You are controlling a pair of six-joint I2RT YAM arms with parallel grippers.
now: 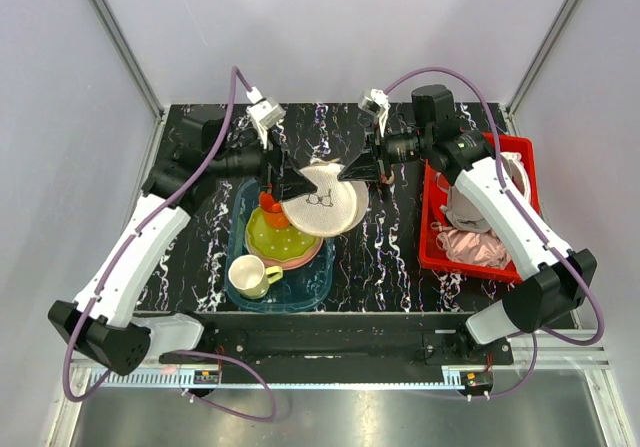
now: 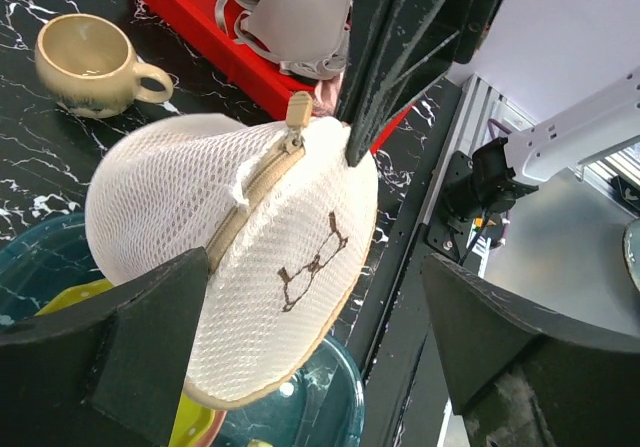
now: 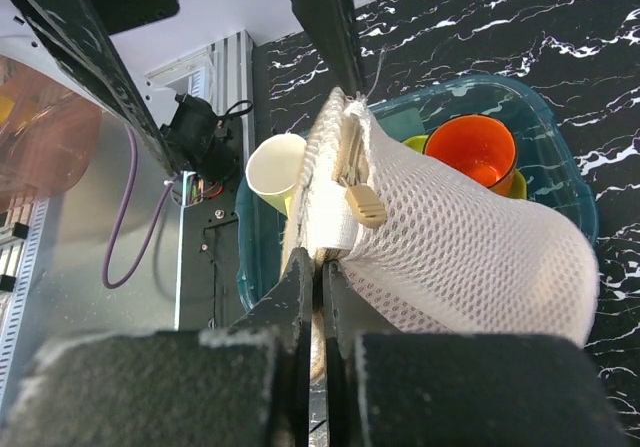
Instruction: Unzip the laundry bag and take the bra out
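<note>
Black marbled table (image 1: 400,257), pale grey walls (image 1: 330,27). Teal tray (image 1: 300,292) at left, red bin (image 1: 430,257) at right. Both arms reach inward and meet mid-table. Laundry bag (image 1: 322,199): raised over the tray's edge, zip closed. Right gripper (image 1: 352,172) pinches its rim; left gripper (image 1: 298,184) straddles it, jaws wide.

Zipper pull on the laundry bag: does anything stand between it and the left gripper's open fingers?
Nothing visible does. The left gripper is open at the laundry bag, with the zipper pull in plain sight at its far edge. The right gripper, shut on the rim, sits right beside the pull.
</note>
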